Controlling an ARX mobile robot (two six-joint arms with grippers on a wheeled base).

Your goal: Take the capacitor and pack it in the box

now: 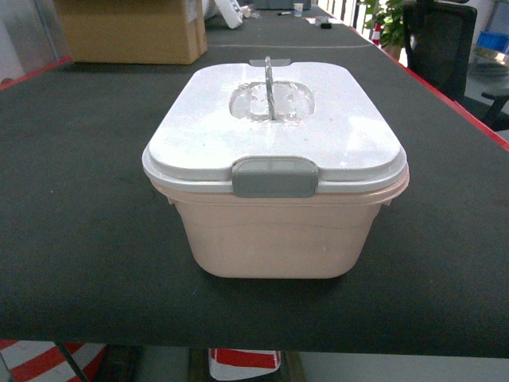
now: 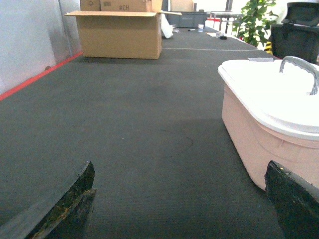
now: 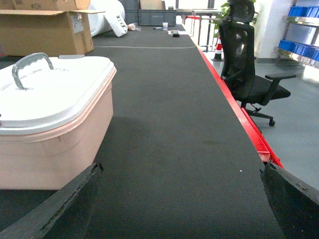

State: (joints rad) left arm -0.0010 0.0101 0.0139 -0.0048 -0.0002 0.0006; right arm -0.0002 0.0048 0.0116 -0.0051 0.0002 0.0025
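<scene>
The pale pink box (image 1: 274, 239) stands in the middle of the dark table, its white lid (image 1: 274, 127) on, grey latch (image 1: 274, 177) at the front and clear handle (image 1: 269, 86) upright. The box (image 2: 259, 134) lies to the right of my left gripper (image 2: 179, 172), which is open over bare mat. My right gripper (image 3: 182, 169) is open too, with the box (image 3: 55, 144) at its left. Neither gripper shows in the head view. No capacitor is in view.
A brown cardboard carton (image 1: 131, 32) stands at the far left of the table (image 1: 79, 239). The table's red edge (image 3: 239, 114) runs along the right, with a black office chair (image 3: 249, 69) beyond it. Small items (image 1: 298, 9) lie far back.
</scene>
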